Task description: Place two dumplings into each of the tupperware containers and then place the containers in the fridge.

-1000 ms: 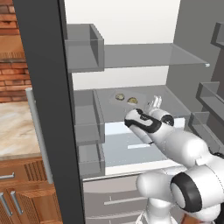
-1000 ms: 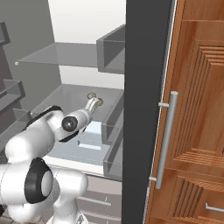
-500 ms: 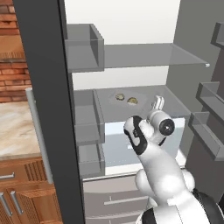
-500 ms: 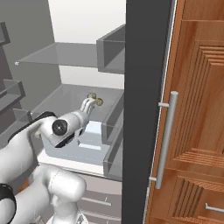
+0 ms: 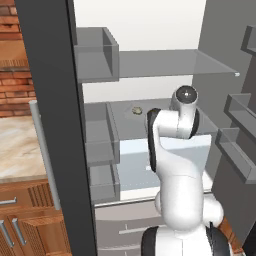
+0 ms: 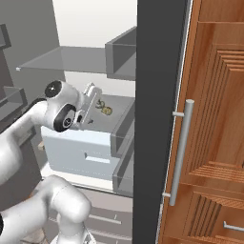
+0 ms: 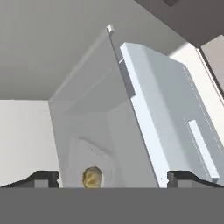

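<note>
Gripper (image 7: 111, 177), jaws spread and empty, points into the fridge (image 5: 150, 65) at a roundish dumpling (image 7: 92, 177).

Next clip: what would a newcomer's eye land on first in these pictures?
First the white arm, reaching into the open fridge, its open gripper over the grey shelf above the pale drawer. Then the dumplings on that shelf, one showing between the fingertips in the hand view. I cannot make out a container under them.
</note>
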You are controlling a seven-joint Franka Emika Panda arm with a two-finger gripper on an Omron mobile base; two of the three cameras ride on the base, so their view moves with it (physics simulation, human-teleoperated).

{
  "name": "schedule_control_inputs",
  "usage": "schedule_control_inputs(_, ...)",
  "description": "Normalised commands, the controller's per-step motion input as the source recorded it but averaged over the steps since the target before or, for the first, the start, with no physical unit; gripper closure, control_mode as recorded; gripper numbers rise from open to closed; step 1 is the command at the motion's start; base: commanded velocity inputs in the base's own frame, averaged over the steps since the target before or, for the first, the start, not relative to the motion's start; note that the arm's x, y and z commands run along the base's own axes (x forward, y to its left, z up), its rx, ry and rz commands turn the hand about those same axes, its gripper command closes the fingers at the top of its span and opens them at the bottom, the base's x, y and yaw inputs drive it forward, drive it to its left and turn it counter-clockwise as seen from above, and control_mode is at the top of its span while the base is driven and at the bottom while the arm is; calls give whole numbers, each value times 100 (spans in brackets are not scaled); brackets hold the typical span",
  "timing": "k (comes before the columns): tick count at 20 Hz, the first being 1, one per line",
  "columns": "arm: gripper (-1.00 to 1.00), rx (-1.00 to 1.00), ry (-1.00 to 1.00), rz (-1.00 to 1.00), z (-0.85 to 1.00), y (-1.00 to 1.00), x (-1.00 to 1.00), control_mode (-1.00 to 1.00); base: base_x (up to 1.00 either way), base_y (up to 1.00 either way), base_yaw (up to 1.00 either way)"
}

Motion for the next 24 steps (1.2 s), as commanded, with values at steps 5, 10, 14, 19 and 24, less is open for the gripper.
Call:
schedule_control_inputs(5,-100,-15,35,11,52,0,-79,-100,0,0,0)
schedule_control_inputs(10,-100,-19,15,32,-2,15,-100,-100,0,0,0)
schedule_control_inputs(14,-100,0,7,37,-6,15,-65,-100,0,0,0)
schedule_control_inputs(19,-100,0,11,50,-5,14,-12,-100,0,0,0)
schedule_control_inputs(24,-100,-4,29,33,2,42,0,-100,0,0,0)
